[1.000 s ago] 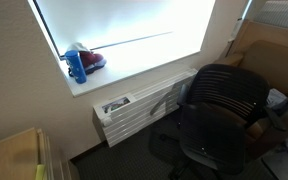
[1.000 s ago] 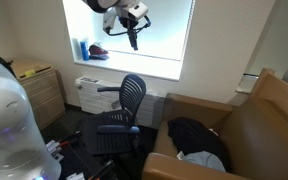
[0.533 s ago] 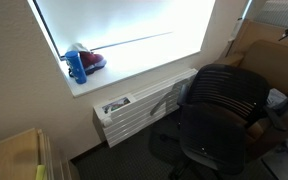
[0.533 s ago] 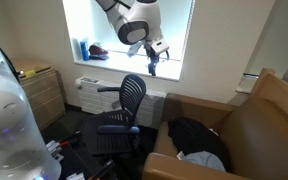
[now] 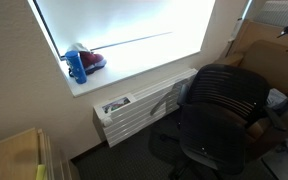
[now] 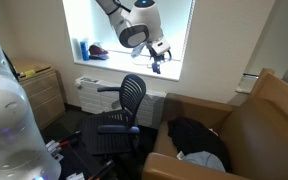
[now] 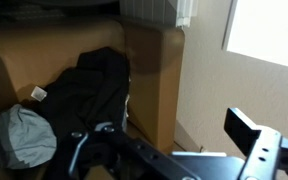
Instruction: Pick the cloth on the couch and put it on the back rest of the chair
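The dark cloth point(image 6: 195, 134) lies crumpled on the tan-brown couch point(image 6: 259, 115), beside a small pale item point(image 6: 204, 160). In the wrist view the cloth point(image 7: 99, 90) is heaped on the couch seat point(image 7: 154, 65). The black office chair point(image 6: 124, 105) stands in front of the window, left of the couch; it also shows in an exterior view point(image 5: 224, 105). My gripper point(image 6: 160, 62) hangs in the air above and between the chair and the couch, well clear of the cloth. Its fingers point(image 7: 164, 135) are spread wide and empty.
A white radiator point(image 5: 139, 105) runs under the window. A blue bottle and a red item point(image 5: 81, 62) stand on the sill. A wooden cabinet point(image 6: 39, 90) stands at the left. The pale grey item point(image 7: 26, 135) lies next to the cloth.
The arm swung from high in front of the window down and right toward the couch. Over the last half second it moved only slightly further right. The cloth and chair have not moved.
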